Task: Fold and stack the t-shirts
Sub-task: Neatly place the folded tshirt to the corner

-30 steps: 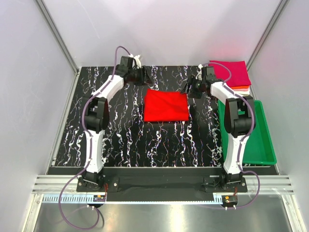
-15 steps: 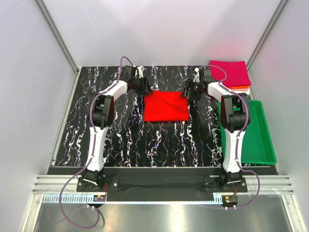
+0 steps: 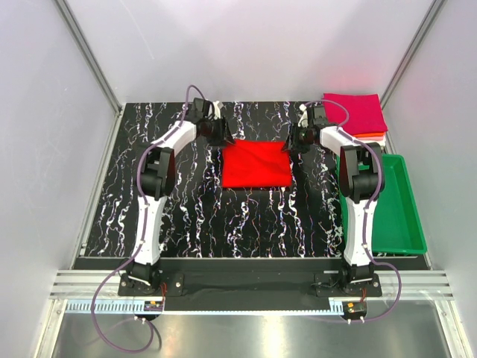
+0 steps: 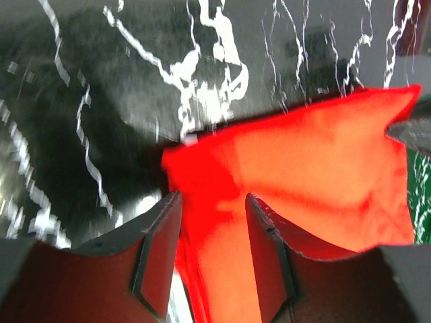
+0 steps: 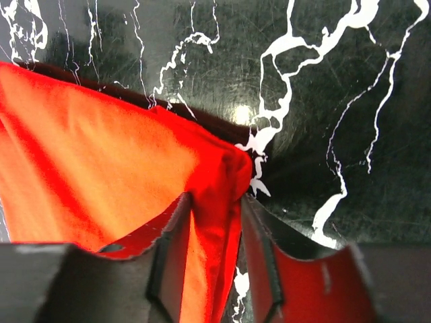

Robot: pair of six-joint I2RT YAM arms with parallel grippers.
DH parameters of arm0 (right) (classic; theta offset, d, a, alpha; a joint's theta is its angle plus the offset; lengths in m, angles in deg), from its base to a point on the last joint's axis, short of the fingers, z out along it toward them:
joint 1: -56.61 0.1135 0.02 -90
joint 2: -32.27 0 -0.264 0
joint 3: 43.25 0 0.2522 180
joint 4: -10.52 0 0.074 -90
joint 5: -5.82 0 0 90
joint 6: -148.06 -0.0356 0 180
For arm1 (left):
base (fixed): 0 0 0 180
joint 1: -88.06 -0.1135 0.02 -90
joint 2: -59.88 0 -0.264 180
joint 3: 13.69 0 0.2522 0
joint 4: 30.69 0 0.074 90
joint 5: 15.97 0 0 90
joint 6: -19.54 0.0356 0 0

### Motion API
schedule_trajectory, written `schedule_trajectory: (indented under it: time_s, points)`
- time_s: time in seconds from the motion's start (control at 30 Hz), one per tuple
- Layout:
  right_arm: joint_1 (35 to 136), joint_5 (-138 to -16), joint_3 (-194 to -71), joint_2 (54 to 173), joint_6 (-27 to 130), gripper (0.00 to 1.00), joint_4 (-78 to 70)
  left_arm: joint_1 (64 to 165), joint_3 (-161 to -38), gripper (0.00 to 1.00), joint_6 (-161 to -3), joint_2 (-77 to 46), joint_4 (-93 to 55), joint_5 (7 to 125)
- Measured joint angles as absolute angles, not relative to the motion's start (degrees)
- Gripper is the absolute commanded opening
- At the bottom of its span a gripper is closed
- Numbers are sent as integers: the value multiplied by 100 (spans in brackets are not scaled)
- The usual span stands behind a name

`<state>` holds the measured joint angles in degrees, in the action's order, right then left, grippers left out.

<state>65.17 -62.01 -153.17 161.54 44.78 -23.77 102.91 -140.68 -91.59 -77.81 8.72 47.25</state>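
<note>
Both arms have dropped to the far corners of the red t-shirt (image 3: 256,165) lying mid-table, the right gripper (image 3: 293,142) now closing on its corner and the left gripper (image 3: 222,136) straddling its own unclenched, so the next fold looks imminent.

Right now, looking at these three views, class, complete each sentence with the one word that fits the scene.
1. The t-shirt lying flat between the two arms is bright ___.
2. The left gripper is at that shirt's far ___ corner, the right gripper at the other far corner.
3. The folded stack at the far right has a ___ shirt on top.
4. The tray at the right edge is ___.
Missing words: red; left; magenta; green.
</note>
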Motion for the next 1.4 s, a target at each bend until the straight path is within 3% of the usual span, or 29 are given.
schedule_trajectory:
  time_s: [0.17,0.33,0.5,0.63,0.97,1.4]
  points:
    - [6517,-6174,-15326,16185,4537,22,-2395,10300,-13867,49,-9150,-6867,1358,4856]
    - [6517,-6113,-15354,16224,4588,0,-2423,10464,-12610,50,-9192,-4565,1307,4969]
    - [6517,-6233,-15361,16170,4627,0,-2491,10890,-11467,52,-9166,-2738,1321,4978]
    - [6523,-6415,-15284,15831,4743,0,-2624,10908,-10590,53,-9013,-2076,1515,5011]
    - [6543,-7127,-15186,14432,5224,0,-2736,10925,-9323,53,-8637,-1521,1939,5400]
    - [6550,-8476,-15673,14281,6537,0,-3322,11100,-9056,54,-8429,-1219,1922,5807]
